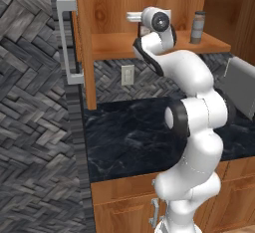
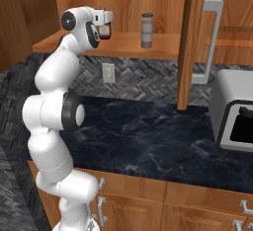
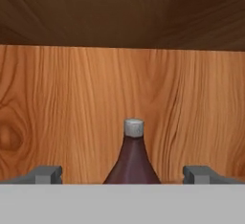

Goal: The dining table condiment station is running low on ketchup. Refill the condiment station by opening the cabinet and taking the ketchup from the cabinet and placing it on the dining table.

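The cabinet [image 1: 107, 3] [image 2: 128, 0] stands open, both doors swung out. On its wooden shelf [image 2: 123, 45] stands the ketchup [image 2: 104, 30], a small dark maroon bottle. In the hand view its neck and cap [image 3: 133, 146] rise midway between the two fingertips [image 3: 47, 174], with the cabinet's back wall behind. My gripper [image 2: 105, 23] [image 1: 130, 18] [image 3: 123, 174] is open, reaching into the cabinet at shelf height, with its jaws on either side of the bottle and a clear gap to it. In the left base view my arm hides part of the bottle. The dining table is out of view.
A taller grey can [image 1: 197, 28] [image 2: 147, 30] stands on the same shelf, to the right of the ketchup. The open doors with silver bar handles [image 1: 67, 43] [image 2: 210, 42] flank the arm. Below lies a black counter [image 2: 148, 136] with a grey appliance [image 2: 234, 116] at its right.
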